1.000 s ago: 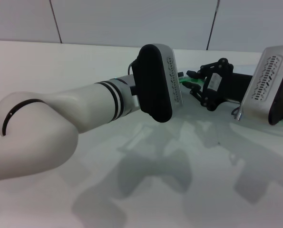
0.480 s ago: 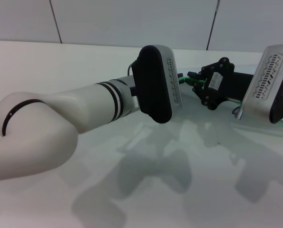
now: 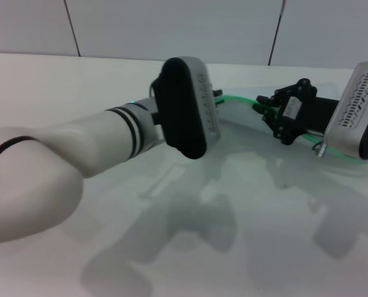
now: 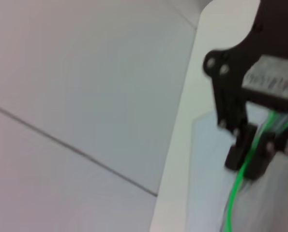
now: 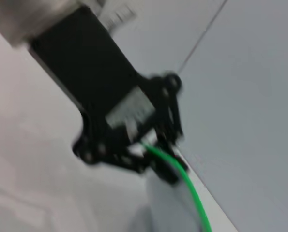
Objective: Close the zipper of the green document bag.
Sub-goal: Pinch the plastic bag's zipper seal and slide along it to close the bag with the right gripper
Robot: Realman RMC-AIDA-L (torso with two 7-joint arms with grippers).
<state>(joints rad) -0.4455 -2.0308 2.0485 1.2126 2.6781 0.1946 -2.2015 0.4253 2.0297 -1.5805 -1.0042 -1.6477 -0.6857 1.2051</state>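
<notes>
The green document bag (image 3: pixel 248 128) is held up by its zipper above the white table, and its translucent panel also shows in the left wrist view (image 4: pixel 206 159). Its zipper (image 3: pixel 238 99) runs as a thin bright green strip along the far edge. My right gripper (image 3: pixel 262 106) reaches in from the right and is shut on that strip; the left wrist view shows its fingertips (image 4: pixel 250 162) pinching the zipper (image 4: pixel 235 193). In the head view my left gripper is hidden behind its wrist housing (image 3: pixel 182 106). The right wrist view shows the left gripper (image 5: pixel 158 157) shut on the zipper (image 5: pixel 192 193). I cannot make out the slider tab.
The grey right wrist housing (image 3: pixel 360 111) hangs at the right edge. My left forearm (image 3: pixel 78 148) crosses the table's left half. A panelled wall (image 3: pixel 171 25) stands just behind the table's far edge.
My left arm has shifted left and my right gripper has moved right. A longer stretch of green zipper now shows between them.
</notes>
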